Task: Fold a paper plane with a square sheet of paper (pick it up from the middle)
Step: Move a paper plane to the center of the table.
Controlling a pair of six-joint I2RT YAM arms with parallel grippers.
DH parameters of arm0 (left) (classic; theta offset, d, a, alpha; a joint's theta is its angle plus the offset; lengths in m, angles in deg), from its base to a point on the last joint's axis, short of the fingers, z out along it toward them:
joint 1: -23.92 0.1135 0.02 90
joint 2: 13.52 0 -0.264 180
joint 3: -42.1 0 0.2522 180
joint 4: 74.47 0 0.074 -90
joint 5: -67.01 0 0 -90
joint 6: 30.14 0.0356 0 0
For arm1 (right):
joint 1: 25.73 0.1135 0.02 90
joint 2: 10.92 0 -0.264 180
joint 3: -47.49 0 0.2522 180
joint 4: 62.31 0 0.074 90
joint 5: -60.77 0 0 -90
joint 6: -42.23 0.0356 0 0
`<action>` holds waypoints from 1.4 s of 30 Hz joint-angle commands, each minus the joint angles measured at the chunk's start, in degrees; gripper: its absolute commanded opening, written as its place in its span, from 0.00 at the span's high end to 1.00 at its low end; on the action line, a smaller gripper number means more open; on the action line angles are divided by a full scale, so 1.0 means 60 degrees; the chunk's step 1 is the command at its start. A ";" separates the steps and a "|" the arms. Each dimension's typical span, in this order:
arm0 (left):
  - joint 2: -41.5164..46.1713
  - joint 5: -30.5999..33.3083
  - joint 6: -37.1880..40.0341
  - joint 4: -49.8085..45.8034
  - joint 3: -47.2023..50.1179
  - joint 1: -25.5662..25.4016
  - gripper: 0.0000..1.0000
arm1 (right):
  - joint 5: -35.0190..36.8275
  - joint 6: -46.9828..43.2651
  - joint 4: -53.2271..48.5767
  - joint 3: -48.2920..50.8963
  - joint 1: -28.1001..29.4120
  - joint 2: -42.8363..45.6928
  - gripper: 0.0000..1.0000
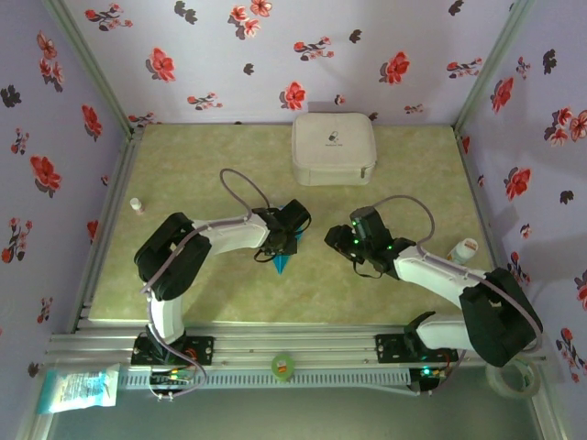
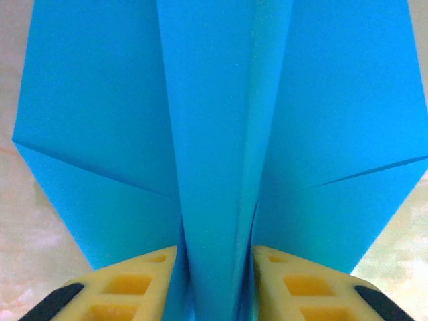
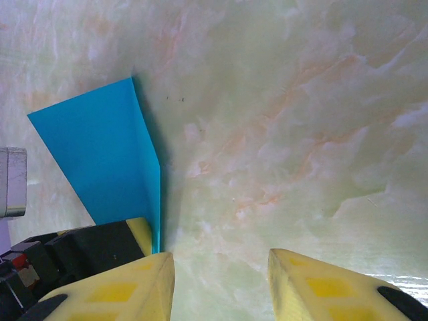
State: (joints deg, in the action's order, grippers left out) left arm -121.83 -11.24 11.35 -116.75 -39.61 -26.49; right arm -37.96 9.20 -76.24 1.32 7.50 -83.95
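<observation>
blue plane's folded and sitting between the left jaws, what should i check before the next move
1. Centre fold of the paper plane sits between the left gripper jaws: ok.
2. Left jaws clamped firmly on that fold: cannot tell.
3. Wings spread to both sides of the fold, roughly even: ok.
4. Right gripper jaws open, nothing between them: ok.
5. Right gripper apart from the paper: cannot tell, the paper's edge looks very near one finger.
6. White case apart from both grippers, at the far side of the table: ok.
</observation>
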 commanded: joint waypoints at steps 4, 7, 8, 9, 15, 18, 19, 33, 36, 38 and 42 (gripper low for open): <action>-0.0401 0.0325 -0.0441 -0.0961 -0.0314 -0.0151 0.69 | 0.0115 -0.0222 -0.0203 0.0068 -0.0107 0.0028 0.58; -0.0434 0.0379 -0.0345 -0.1077 -0.0438 -0.0167 0.68 | 0.0069 -0.0237 -0.0192 0.0065 -0.0119 -0.0004 0.58; -0.0428 0.0410 -0.0306 -0.1092 -0.0439 -0.0171 0.68 | 0.0065 -0.0237 -0.0192 0.0078 -0.0119 0.0004 0.58; -0.0430 0.0416 -0.0290 -0.1114 -0.0439 -0.0189 0.68 | 0.0072 -0.0225 -0.0187 0.0069 -0.0119 0.0007 0.58; -0.0219 0.0449 -0.0026 -0.1152 -0.0468 -0.0184 0.67 | 0.0079 -0.0208 -0.0178 0.0068 -0.0119 0.0014 0.58; -0.0019 0.0486 0.0072 -0.1201 -0.0497 -0.0183 0.67 | 0.0093 -0.0180 -0.0171 0.0079 -0.0121 0.0010 0.58; 0.0067 0.0511 0.0100 -0.1221 -0.0518 -0.0182 0.67 | 0.0094 -0.0167 -0.0161 0.0061 -0.0127 0.0010 0.58; 0.0863 0.0616 -0.0133 -0.1239 -0.0366 -0.0182 0.64 | 0.0167 -0.0105 -0.0280 -0.0008 -0.0120 0.0007 0.58; 0.1102 0.0620 -0.0096 -0.1312 -0.0410 -0.0184 0.64 | 0.0293 -0.0202 -0.0431 -0.0110 -0.0128 0.0114 0.58; 0.1470 0.0734 -0.0063 -0.1313 -0.0381 -0.0182 0.63 | 0.0499 -0.0440 -0.0789 -0.0242 -0.0134 0.0268 0.58; 0.2674 0.1504 0.0243 -0.1077 -0.0004 -0.0190 0.63 | 0.1635 -0.1504 -0.2470 -0.0965 -0.0177 0.0827 0.58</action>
State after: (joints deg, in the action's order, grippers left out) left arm -112.19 -7.64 11.13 -122.73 -40.79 -27.19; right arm -34.66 5.88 -83.38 -0.23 7.09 -82.07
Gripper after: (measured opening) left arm 0.366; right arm 0.420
